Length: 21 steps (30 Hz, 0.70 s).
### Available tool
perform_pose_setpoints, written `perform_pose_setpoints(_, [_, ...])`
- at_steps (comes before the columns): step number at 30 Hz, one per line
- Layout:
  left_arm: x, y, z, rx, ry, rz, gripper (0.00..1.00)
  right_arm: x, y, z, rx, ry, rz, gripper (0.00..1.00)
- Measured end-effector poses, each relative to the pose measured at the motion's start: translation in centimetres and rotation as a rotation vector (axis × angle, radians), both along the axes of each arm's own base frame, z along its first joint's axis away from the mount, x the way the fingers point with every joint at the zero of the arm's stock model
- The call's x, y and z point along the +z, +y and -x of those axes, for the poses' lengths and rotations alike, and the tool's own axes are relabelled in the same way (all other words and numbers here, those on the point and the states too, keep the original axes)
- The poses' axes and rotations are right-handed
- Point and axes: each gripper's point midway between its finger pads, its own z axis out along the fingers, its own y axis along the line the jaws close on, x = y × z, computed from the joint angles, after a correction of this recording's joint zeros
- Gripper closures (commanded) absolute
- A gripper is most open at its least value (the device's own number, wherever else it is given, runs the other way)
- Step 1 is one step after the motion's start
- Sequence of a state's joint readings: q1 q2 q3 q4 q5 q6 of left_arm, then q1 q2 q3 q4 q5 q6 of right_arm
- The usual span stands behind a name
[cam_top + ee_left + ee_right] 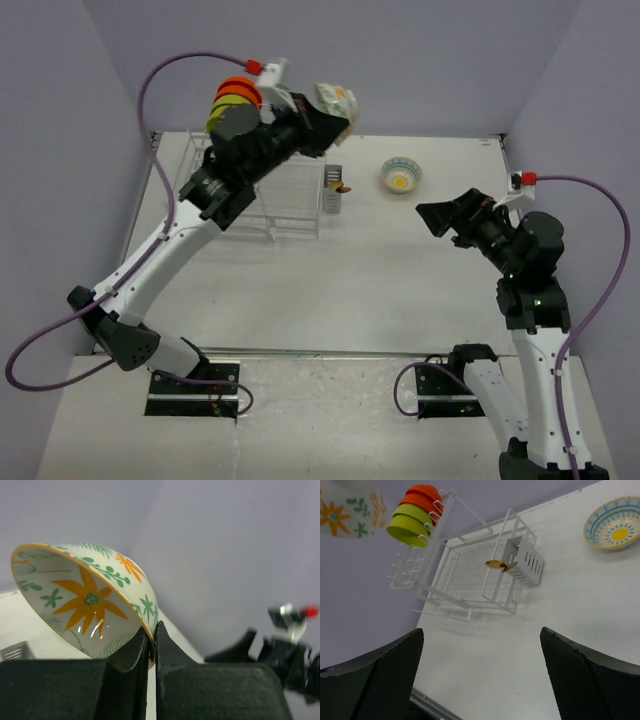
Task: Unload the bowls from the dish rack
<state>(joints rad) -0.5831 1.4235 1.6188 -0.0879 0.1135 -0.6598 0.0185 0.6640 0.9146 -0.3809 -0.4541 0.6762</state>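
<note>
Left hand (pixel 152 635): was clamped on the rim of the flower bowl (pixel 90 600), which hung tilted in the air, clear of the rack (pixel 470 575).
Right hand (pixel 481 630): fingers were wide apart, holding nothing.
Racked: orange and green bowls (pixel 415 515) sat on the tower.
Risk: the thin rim pinch could slip, dropping the bowl onto the worktop (pixel 580 605) or the blue bowl (pixel 615 527).

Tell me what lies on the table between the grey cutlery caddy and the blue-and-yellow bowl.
Nothing. Between the cutlery caddy and the blue-and-yellow bowl the table is bare, clear in the top and right wrist views.
</note>
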Motion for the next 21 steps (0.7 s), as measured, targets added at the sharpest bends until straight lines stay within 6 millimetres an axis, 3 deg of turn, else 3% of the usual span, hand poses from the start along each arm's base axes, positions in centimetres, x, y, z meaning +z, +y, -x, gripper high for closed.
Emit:
perform_pose_setpoints(2, [-0.8,-5.8,3.5,-0.138,-0.073,-0.144,1.00,1.5,-0.5,-0.2,-0.029,-0.011,0.021,0.01])
perform_pose_setpoints(4, [-4.1,-9.9,7.3,-0.265,-0.122,-0.326,1.00,3.3,-1.2,-0.3,-0.065,-0.037,0.052,0.01])
perform_pose_setpoints(8, [-13.0,-13.0,11.7,-0.378,-0.189,-0.709,1.00,6.0,-2.5,-0.7,-0.111,-0.054,0.152,0.01])
perform_pose_setpoints(10, [-18.1,-13.2,13.3,-0.430,-0.209,-0.903,1.00,5.7,-3.2,-1.4,-0.136,-0.030,0.198,0.02])
perform_pose_setpoints(12, [-22.2,-13.0,14.9,-0.503,-0.219,-1.046,1.00,3.8,-3.5,-2.1,-0.140,0.034,0.238,0.04])
perform_pose_setpoints(15, [-25.9,-11.9,16.2,-0.606,-0.242,-1.192,1.00,0.0,-2.3,-2.6,-0.077,0.162,0.304,0.05])
perform_pose_setpoints(18, [-26.9,-11.4,16.7,-0.673,-0.281,-1.257,1.00,-3.9,0.8,-2.6,0.055,0.279,0.390,0.07])
perform_pose_setpoints(21, [-27.1,-11.3,17.5,-0.758,-0.326,-1.277,1.00,-7.8,3.5,-2.4,0.171,0.388,0.469,0.16])
